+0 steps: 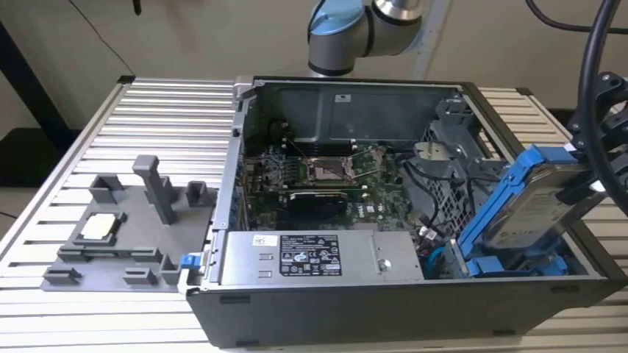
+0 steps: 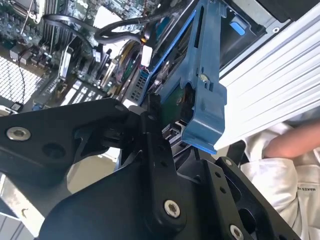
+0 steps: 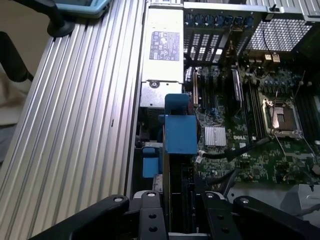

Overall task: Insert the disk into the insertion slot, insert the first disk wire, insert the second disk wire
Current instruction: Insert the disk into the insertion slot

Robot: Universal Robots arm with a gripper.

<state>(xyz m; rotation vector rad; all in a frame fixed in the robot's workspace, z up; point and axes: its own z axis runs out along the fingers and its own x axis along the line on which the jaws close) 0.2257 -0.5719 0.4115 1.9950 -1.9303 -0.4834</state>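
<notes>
Pincer (image 3: 181, 216) clamped on the disk (image 3: 179, 132), a finger (image 3: 150, 214) on either side of its blue frame. In the exterior view the disk (image 1: 534, 202) is tilted: top end in the pincer (image 1: 592, 184), lower end down inside the open computer case (image 1: 294, 312), below the pincer. A second blue frame (image 1: 520, 266) lies just beneath that lower end. The motherboard (image 1: 324, 176) sits farther from the pincer, past the disk.

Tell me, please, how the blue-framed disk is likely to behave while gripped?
Probably stiff: the disk looks flat and straight though tilted. Likely heavy for its size, its body being metal. The smooth blue frame might slip in the gripper.
</notes>
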